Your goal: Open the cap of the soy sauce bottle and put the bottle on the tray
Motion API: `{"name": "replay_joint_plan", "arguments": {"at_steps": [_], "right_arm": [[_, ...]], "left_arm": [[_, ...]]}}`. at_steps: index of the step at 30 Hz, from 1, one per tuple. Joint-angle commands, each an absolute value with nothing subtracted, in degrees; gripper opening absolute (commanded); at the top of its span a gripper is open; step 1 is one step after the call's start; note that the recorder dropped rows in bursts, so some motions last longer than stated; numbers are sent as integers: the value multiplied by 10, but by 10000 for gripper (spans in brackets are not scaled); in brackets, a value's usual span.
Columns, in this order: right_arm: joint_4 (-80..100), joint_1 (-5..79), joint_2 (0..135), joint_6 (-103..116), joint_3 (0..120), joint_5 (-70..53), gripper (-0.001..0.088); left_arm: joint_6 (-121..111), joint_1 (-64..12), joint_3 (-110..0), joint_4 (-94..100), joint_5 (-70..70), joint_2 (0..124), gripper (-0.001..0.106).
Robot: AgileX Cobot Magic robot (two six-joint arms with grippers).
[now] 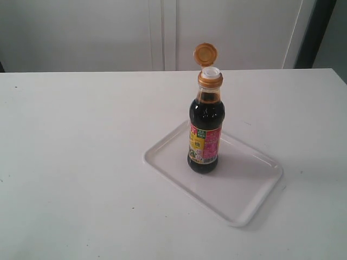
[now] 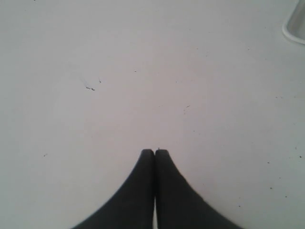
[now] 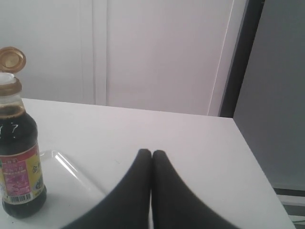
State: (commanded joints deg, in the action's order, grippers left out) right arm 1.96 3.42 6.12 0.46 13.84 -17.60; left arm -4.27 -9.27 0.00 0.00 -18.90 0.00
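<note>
- Two pincers are being shown w/ fingers pressed together and nothing held: the left pincer (image 2: 155, 151) is hanging over bare desk (image 1: 70, 135), the right pincer (image 3: 151, 152) is sitting off to the side of the soy sauce bottle (image 1: 206, 127), well apart from it.
- Neither arm is being seen in the exterior view; no contact w/ any task obj is being made.
- Bottle is being carried by the tray (image 1: 255, 200), upright, on the tray's left-centre part per the exterior view; base is being kept fully inside the rim.
- Long axis is running vertical, approx. perpendicular to the desk; no lean is being noticed.
- The cap (image 1: 205, 54) is being held flipped back on its hinge, standing above the collar w/ its hollow inside facing the exterior cam; the white spout is being left exposed, pointing straight up.
- Label is being turned toward the exterior cam, slightly to its left.
- Judgement: both parts of the task are looking done, so the step in hand is being read as a clear-off/hold.
- To do it well: pincers are best being kept low-speed and away from the tall, narrow bottle, since an open spout is making any knock a spill risk.
</note>
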Motion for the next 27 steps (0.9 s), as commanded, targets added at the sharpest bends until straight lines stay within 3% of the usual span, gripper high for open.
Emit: {"name": "replay_joint_plan", "arguments": {"at_steps": [14,27], "right_arm": [[12,34,5,5,7,-165,0],[-6,34,0,0,0,-176,0]], "left_arm": [[-43,-93,0,0,-189,0,0],[-43,-93,0,0,-189,0,0]]}}
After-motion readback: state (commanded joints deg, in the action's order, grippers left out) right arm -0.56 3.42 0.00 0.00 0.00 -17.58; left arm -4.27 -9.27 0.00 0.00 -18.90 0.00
